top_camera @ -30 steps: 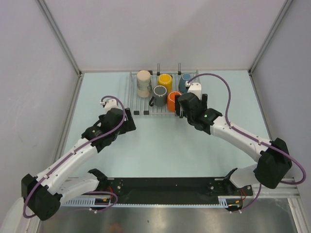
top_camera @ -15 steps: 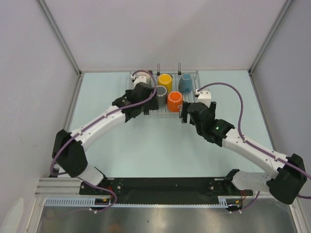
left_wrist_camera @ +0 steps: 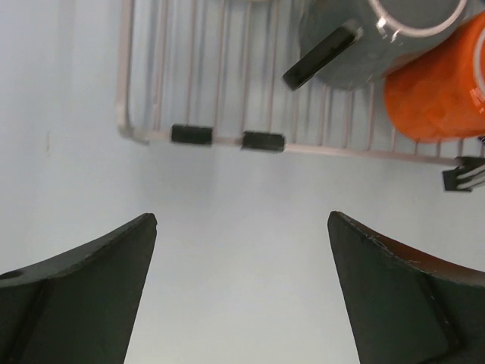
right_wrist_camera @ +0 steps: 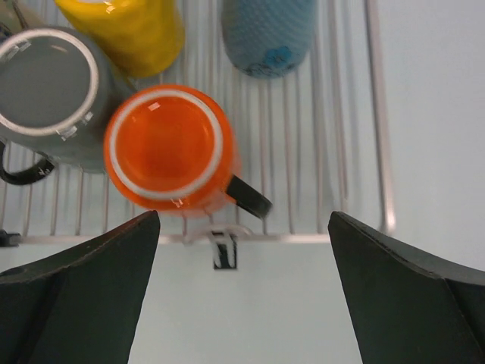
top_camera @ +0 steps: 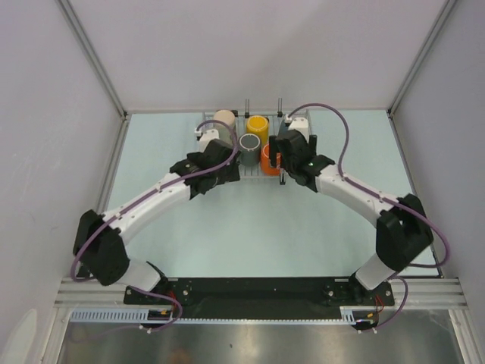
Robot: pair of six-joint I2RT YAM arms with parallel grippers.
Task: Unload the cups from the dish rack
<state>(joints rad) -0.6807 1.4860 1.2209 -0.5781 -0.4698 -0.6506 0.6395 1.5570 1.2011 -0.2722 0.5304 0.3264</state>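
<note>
Top view: rack (top_camera: 254,171) sits far-centre on the table (top_camera: 250,227). Four cups show, all in it:
- cream cup (top_camera: 223,120) at far-left
- yellow cup (top_camera: 258,125) at far-centre
- grey cup (top_camera: 250,143) just in front of yellow
- orange cup (top_camera: 267,161) just right of grey, half covered by the right arm

Left gripper (top_camera: 216,168) is over the rack's near-left corner. Right gripper (top_camera: 294,159) is over its right half. Can't read either gripper's finger spread from here.

Left wrist: left gripper's fingers (left_wrist_camera: 83,296) are wide apart with nothing between them, only bare table below. The rack's near-left corner is ahead, with two black feet (left_wrist_camera: 191,134) on the near rail. Grey cup stands on the bars at upper right, black handle (left_wrist_camera: 322,53) pointing near-left. Orange cup is right against it on the right. Neither cup is touching the fingers.

Right wrist: right gripper's fingers (right_wrist_camera: 413,296) are also spread wide and holding nothing.
- Orange cup is upside down, base up, on the rack's near edge ahead of the gap, with its handle (right_wrist_camera: 250,197) pointing near-right.
- Grey cup is beside it on the left, also base up, with a white ring.
- Yellow cup and blue cup (right_wrist_camera: 265,30) are one row further back.
- A small clip (right_wrist_camera: 222,250) hangs on the near rail just below orange.
</note>
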